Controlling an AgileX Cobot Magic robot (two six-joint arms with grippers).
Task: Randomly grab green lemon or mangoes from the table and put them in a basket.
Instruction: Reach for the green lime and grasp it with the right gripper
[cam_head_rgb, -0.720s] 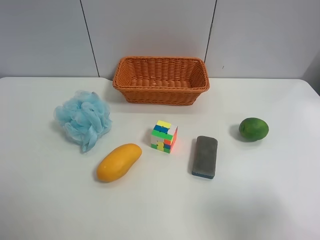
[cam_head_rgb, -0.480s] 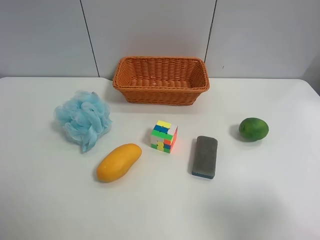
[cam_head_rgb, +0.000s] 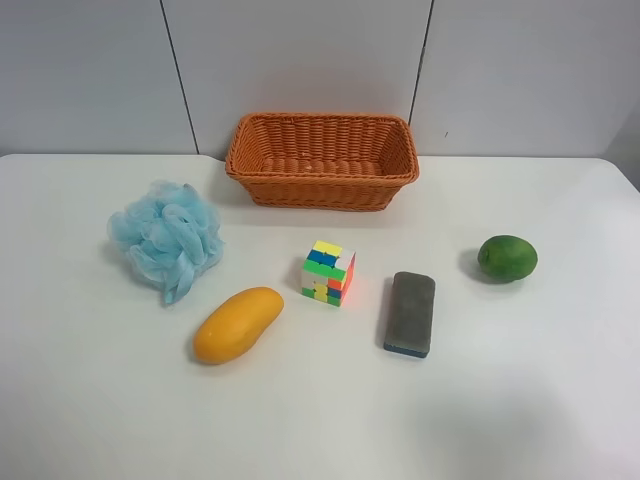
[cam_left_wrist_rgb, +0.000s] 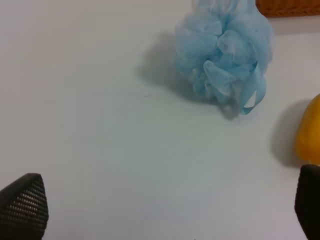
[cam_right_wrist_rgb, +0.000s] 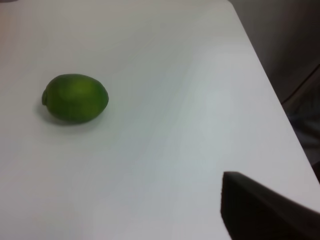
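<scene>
The orange-yellow mango lies on the white table at front left; its edge shows in the left wrist view. The dark green lemon lies at the right and shows in the right wrist view. The wicker basket stands empty at the back; its corner shows in the left wrist view. My left gripper is open and empty. Only one dark finger of my right gripper shows, well short of the lemon. Neither arm shows in the exterior high view.
A blue mesh bath puff lies left of the mango and shows in the left wrist view. A colourful puzzle cube and a grey eraser block lie mid-table. The table's edge runs beside the lemon.
</scene>
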